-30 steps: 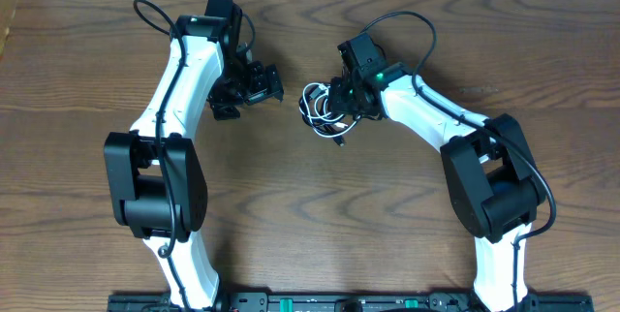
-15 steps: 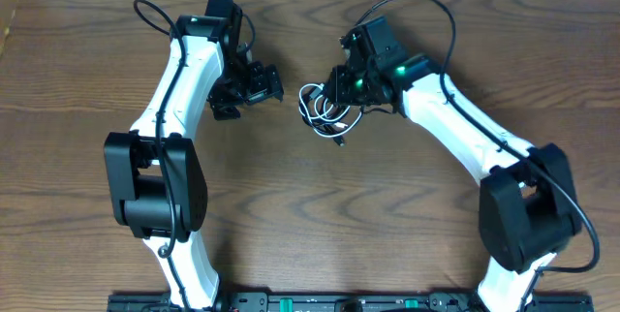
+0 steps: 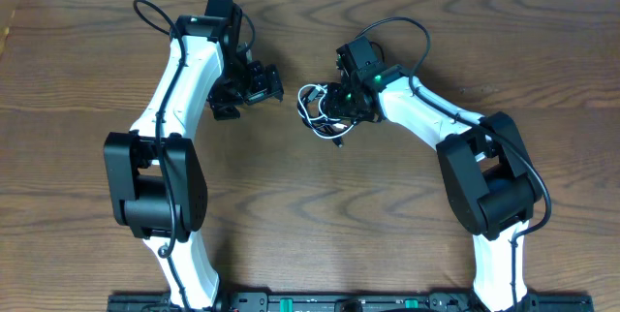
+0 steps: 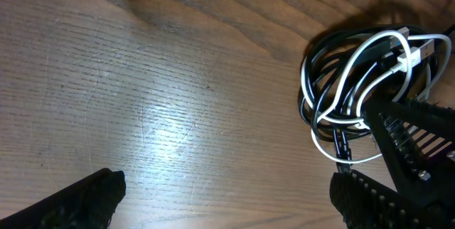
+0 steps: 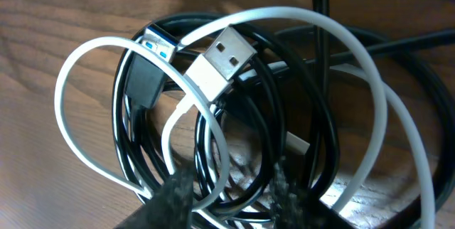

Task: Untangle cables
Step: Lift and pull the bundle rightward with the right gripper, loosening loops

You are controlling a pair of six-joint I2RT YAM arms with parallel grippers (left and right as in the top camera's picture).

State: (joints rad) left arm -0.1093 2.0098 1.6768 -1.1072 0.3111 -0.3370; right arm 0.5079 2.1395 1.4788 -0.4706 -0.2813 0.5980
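Note:
The cables (image 3: pixel 320 109) lie in one tangled coil on the table's middle: a white cord looped through black ones. In the right wrist view a white plug (image 5: pixel 220 62) with a metal end and a black plug (image 5: pixel 151 51) with a blue insert lie on top of the coil. My right gripper (image 5: pixel 231 195) is down on the coil (image 5: pixel 306 115), its jaws partly open astride several loose black and white strands, with wood showing between them. My left gripper (image 4: pixel 227 190) stands wide open and empty over bare wood, left of the coil (image 4: pixel 355 80).
The brown wooden table (image 3: pixel 291 205) carries only the coil and both white arms. The right arm's own thick black cord (image 3: pixel 407 26) arcs above its wrist. The right gripper's ribbed fingers (image 4: pixel 412 133) show at the right edge of the left wrist view.
The right arm swung up and outward half a second ago and has come back down onto the coil, its jaws now apart round strands. The left arm has not moved.

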